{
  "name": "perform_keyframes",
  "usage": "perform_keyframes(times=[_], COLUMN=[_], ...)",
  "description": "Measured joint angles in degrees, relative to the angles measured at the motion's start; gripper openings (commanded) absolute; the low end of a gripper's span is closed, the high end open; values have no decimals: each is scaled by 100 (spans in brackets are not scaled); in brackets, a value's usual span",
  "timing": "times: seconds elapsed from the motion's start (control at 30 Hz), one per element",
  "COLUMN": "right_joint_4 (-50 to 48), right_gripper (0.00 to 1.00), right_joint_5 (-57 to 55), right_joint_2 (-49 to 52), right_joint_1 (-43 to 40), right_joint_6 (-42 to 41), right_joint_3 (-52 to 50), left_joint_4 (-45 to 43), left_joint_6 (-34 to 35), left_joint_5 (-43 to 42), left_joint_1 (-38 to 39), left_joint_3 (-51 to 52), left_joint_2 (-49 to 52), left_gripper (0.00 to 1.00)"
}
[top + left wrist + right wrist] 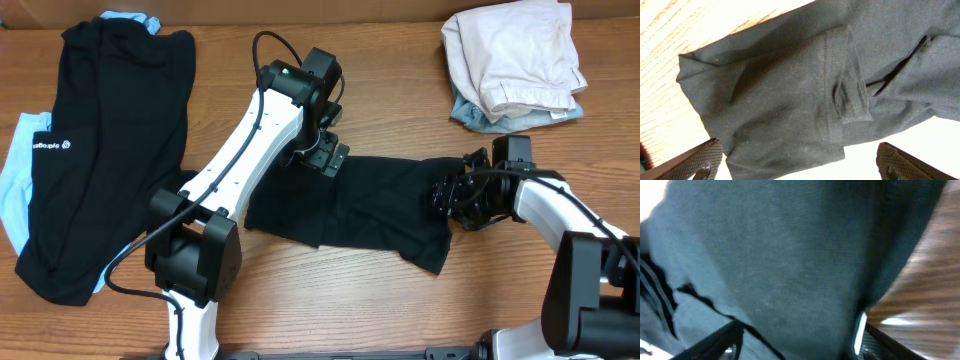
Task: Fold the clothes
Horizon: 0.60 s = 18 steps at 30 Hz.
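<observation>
The left gripper point(799, 150) is hanging with its jaws spread wide and holding nothing, just above the hemmed sleeve point(840, 85) of the crumpled black cotton T-shirt point(780, 90). The right gripper point(792, 335) is sitting at the shirt's right edge. Its fingers point(715, 342) are showing apart with dark cloth filling the gap, but blur is hiding any pinch, so I cannot tell whether it is gripping.

The shirt is lying across the middle of the brown wooden table point(400, 310), between the two arms. It is wrinkled, with the sleeve doubled over on itself. I judge that the right arm is taking hold of the already folded shirt. Next, the left jaws are probably needing to drop onto the sleeve edge and close.

Well apart, a long black garment point(100, 150) is lying at the left and a folded beige pile point(515, 55) at the far right.
</observation>
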<state>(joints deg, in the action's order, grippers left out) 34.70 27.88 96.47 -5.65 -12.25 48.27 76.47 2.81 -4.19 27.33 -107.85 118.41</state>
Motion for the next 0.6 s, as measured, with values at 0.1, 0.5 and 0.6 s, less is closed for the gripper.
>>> perform_keyframes(times=[0.1, 0.5, 0.6], right_joint_4=[-295, -522, -212], right_gripper=[64, 4, 4], right_joint_5=[264, 518, 496], right_joint_2=[-33, 35, 35], right_joint_1=[0, -173, -584], right_joint_6=[-136, -573, -581], right_joint_3=[-186, -551, -420], left_joint_4=[0, -20, 31], left_joint_6=[0, 485, 590], left_joint_5=[28, 446, 522], left_joint_1=[0, -240, -579], left_joint_3=[0, 0, 0], left_joint_2=[0, 0, 0], left_gripper=[100, 100, 100])
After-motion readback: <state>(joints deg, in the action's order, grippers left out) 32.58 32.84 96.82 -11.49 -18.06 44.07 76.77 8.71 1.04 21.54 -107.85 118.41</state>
